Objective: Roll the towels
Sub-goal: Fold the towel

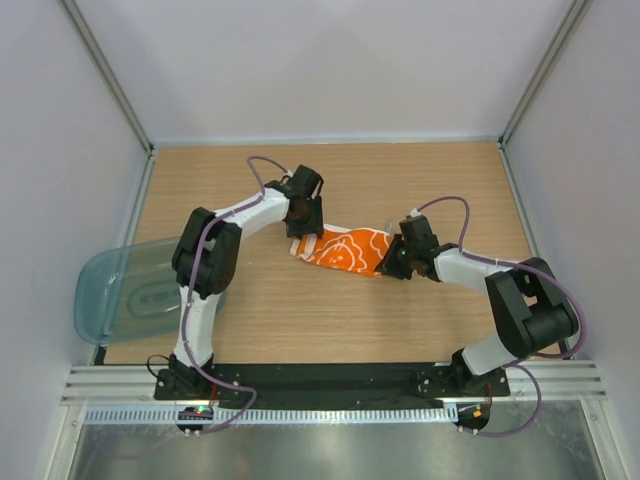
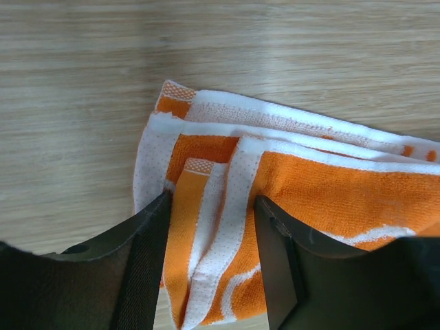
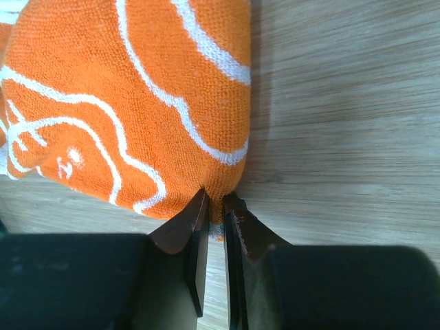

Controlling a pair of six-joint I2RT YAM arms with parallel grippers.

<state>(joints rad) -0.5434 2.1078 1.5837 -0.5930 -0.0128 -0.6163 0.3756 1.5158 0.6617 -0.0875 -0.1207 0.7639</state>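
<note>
The right tool (image 3: 215, 203) is clenched on the towel (image 1: 345, 250), its two jaws nearly together with a tip of orange cloth nipped between them at the towel's right end. The left tool (image 2: 210, 206) is at the opposite end, its jaws apart and standing astride the layered hems; no firm pinch shows there, so it reads as released. The towel lies in the middle of the bench (image 1: 300, 330), stretched as a long band between the two tools and slanting slightly from upper left to lower right. Several white-edged layers are stacked at its left end, so it seems to be folded lengthwise, but no coil or rolled part can be seen. The task therefore looks to be at an early point, with this towel's roll not yet made. By count, there is one towel in view, orange with white swirls, two tools, and one translucent blue-green tray (image 1: 95, 290) at the bench's left edge, well apart from the towel.
</note>
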